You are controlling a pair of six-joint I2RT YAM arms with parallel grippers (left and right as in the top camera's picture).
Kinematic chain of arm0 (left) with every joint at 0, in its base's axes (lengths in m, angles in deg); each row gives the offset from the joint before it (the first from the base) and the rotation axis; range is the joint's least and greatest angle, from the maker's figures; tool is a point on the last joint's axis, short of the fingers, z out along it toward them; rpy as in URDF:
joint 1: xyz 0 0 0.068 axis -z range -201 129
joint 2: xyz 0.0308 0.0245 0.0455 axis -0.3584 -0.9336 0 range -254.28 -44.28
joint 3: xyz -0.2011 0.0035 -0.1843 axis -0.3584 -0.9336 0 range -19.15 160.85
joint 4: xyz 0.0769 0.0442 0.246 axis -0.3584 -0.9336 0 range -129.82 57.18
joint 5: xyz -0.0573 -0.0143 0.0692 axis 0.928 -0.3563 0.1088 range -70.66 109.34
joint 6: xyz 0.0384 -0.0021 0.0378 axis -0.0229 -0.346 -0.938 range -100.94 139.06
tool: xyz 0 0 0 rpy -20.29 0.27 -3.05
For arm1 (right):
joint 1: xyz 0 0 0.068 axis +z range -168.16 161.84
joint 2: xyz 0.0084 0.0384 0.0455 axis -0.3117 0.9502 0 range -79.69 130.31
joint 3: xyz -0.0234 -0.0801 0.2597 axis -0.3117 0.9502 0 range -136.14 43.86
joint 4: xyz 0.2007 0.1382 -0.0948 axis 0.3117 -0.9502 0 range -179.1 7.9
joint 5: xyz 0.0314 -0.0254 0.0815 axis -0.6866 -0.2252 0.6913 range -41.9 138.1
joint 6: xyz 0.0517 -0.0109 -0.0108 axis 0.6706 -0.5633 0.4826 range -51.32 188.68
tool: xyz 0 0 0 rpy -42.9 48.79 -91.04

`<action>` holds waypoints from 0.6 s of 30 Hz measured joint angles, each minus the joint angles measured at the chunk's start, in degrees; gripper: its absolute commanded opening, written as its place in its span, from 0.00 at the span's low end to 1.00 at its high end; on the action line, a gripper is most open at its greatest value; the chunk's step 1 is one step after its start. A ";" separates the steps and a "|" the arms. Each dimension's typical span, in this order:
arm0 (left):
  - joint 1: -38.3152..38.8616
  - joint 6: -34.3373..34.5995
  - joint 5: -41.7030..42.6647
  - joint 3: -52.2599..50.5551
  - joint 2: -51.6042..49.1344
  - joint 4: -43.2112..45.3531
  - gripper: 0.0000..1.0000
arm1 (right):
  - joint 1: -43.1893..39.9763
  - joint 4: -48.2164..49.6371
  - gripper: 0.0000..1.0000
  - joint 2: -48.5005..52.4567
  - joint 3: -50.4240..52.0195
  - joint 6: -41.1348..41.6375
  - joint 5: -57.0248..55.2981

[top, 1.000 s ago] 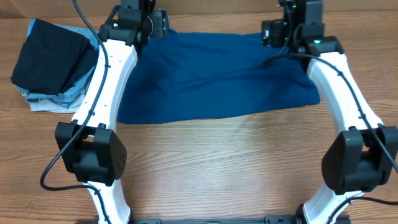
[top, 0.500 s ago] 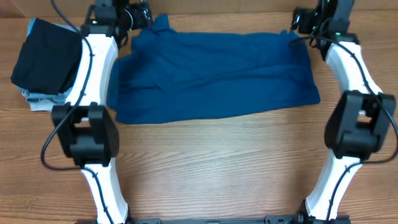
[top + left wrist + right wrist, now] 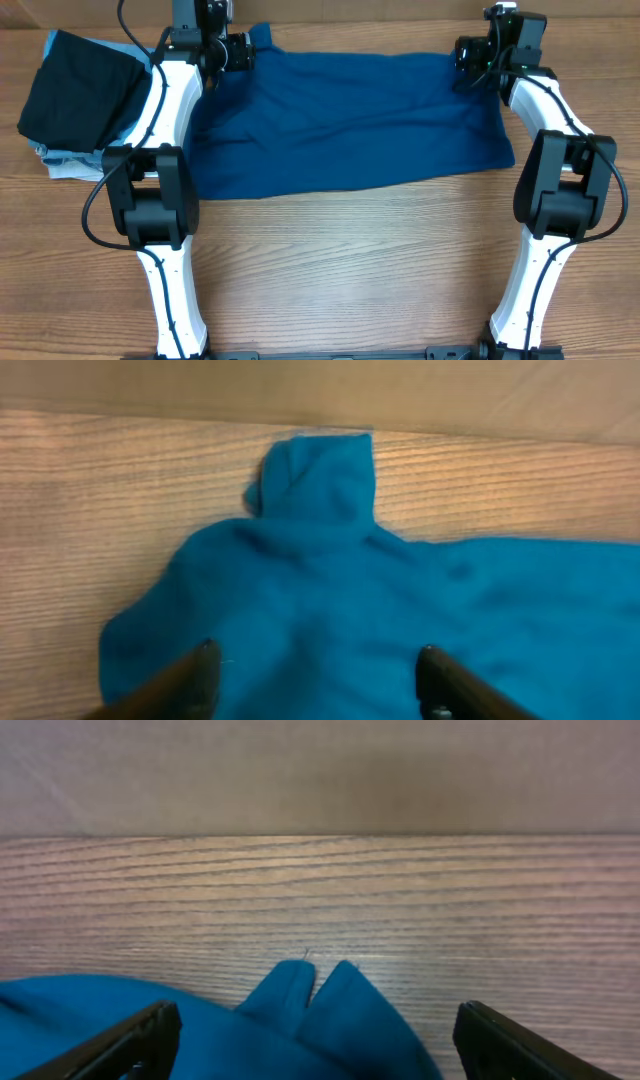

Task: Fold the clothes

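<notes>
Overhead: the royal-blue T-shirt [image 3: 350, 120] lies across the far side of the table [image 3: 350, 270] as a wide rumpled band (seemingly one fold made, more left); the left end effector [image 3: 232, 52] and right end effector [image 3: 468, 55] sit at its far corners. Left wrist: fingers apart over cloth, nothing pinched. Right wrist: fingers spread wide, a cloth tip between them, ungripped.

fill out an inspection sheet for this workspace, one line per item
surface: wood-grain table, no spills seen
job's things: royal-blue T-shirt spread wrinkled across the far half
clutter: black garment on top of pale-blue garments, far left corner
grippers: left jaws apart over the T-shirt's far left edge; right jaws wide apart, a T-shirt corner between them, not pinched
cables: black cable loops at the left side, off the cloth
surroundings: plain beige wall behind the table
</notes>
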 measured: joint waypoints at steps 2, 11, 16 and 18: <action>0.00 -0.02 -0.24 1.46 0.57 -5.55 0.04 | 0.02 -6.91 0.22 -2.75 0.04 0.52 0.20; 2.93 6.14 -9.49 4.00 13.66 -40.35 0.04 | 0.85 -45.94 0.04 -23.52 -0.87 1.77 1.84; 3.39 9.33 -13.90 2.95 13.53 -44.89 0.04 | 0.85 -48.63 0.04 -22.27 4.09 5.77 2.49; 3.39 9.64 -14.29 -0.20 13.53 -43.76 0.04 | 0.85 -45.75 0.04 -22.27 7.30 7.87 1.70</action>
